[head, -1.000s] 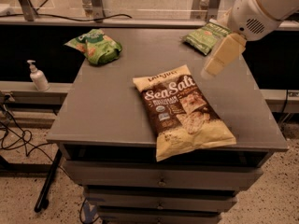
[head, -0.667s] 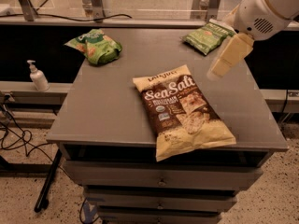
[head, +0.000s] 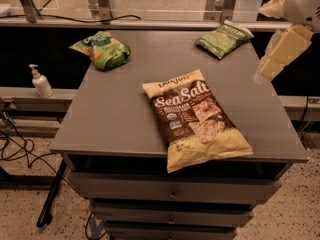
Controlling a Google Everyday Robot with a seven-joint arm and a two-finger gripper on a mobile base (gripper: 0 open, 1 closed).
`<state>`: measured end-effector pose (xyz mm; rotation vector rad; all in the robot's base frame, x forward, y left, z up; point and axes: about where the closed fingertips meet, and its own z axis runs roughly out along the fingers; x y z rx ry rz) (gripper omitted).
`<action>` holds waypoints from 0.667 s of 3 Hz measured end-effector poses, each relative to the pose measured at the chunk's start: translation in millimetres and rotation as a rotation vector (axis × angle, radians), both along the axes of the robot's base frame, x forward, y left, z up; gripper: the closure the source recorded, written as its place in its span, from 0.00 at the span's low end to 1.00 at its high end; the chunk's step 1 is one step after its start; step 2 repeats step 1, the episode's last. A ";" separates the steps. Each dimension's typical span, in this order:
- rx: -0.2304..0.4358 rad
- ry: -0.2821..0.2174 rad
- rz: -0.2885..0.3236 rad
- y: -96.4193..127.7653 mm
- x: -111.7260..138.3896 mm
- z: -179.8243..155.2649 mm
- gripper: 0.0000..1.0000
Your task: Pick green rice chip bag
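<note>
Two green bags lie on the grey table [head: 115, 119]. A crumpled light green bag with a snack picture [head: 102, 49] sits at the back left corner. A flat darker green bag [head: 224, 38] sits at the back right. I cannot read which one is the rice chip bag. My gripper [head: 272, 66], cream coloured, hangs from the white arm [head: 305, 4] at the right edge of the view. It is above and just past the table's right edge, in front and to the right of the darker green bag, and holds nothing that I can see.
A large brown and cream "Sea Salt" chip bag [head: 195, 119] lies in the middle front of the table. A soap dispenser [head: 40, 81] stands on a ledge at the left. Drawers sit under the tabletop, cables lie on the floor at left, and a rail runs behind.
My gripper has moved to the right and slightly toward the front, away from the back right green bag, out past the table's right edge. The bags have not moved.
</note>
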<state>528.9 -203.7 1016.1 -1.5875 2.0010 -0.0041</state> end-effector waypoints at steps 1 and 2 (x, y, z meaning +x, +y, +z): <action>0.000 0.000 0.000 0.0 0.0 0.0 0.00; 0.000 0.000 0.000 0.0 0.0 0.0 0.00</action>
